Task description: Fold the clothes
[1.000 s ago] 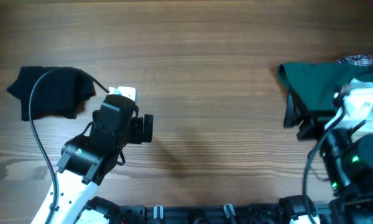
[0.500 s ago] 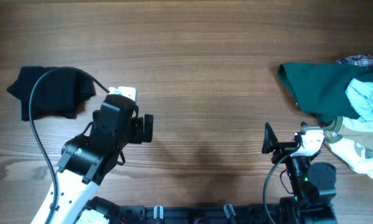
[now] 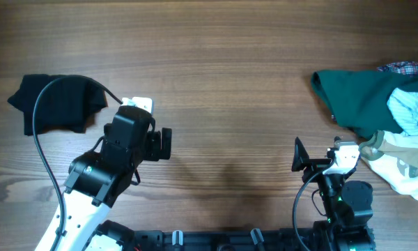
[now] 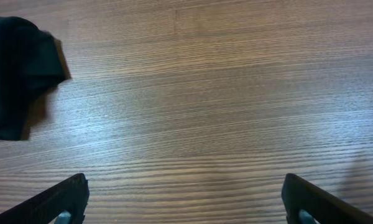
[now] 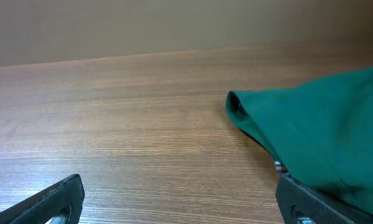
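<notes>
Black polo shirt (image 3: 56,103): a bunched dark heap at the table's 9 o'clock side, apart from both grippers.
Left gripper (image 4: 185,200): jaws spread wide with nothing between them, over bare wood; the shirt lies at its 10 o'clock.
Right gripper (image 5: 180,196): jaws spread wide and empty, near the table's 5 o'clock edge.
Dark green garment (image 3: 359,97): at the 3 o'clock side.
Pale blue-white garment (image 3: 412,115): overlaps the green one.
Table (image 3: 230,63): wood grain.
</notes>
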You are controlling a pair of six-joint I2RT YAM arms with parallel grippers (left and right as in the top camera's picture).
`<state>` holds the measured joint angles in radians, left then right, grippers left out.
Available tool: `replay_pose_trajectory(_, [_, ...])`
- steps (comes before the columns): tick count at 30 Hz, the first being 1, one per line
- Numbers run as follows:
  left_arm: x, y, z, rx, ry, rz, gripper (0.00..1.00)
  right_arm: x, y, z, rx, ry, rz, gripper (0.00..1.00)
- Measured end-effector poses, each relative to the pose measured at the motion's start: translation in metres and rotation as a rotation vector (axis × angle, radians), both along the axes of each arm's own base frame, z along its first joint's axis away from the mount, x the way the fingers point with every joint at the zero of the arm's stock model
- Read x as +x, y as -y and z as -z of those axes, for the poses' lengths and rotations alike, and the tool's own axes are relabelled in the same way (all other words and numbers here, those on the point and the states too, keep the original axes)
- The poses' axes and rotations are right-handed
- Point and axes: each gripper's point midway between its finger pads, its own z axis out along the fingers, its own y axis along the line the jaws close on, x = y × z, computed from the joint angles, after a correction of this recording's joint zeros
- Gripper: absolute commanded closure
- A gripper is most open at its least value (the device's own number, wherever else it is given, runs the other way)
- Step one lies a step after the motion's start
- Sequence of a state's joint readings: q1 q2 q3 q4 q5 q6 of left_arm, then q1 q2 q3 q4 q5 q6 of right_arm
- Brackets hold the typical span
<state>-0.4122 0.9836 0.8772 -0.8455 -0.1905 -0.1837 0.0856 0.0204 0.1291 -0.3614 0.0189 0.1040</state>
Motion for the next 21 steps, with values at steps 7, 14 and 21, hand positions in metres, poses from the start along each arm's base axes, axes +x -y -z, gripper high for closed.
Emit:
replay_pose_trajectory(7, [-0.001,0.0,-0.002,-0.004,0.009,0.0,0.0,0.0,0.0,0.0,0.0,0.0,0.0,0.01])
replay_pose_trajectory(14, [-0.022,-0.059,-0.017,-0.044,0.155,-0.2,0.0,0.0,0.0,0.0,0.0,0.001,0.001,0.0])
replay_pose_trajectory(21, [-0.047,-0.09,-0.004,-0.055,0.292,-0.313,0.0,0.0,0.0,0.0,0.0,0.001,0.001,0.01])
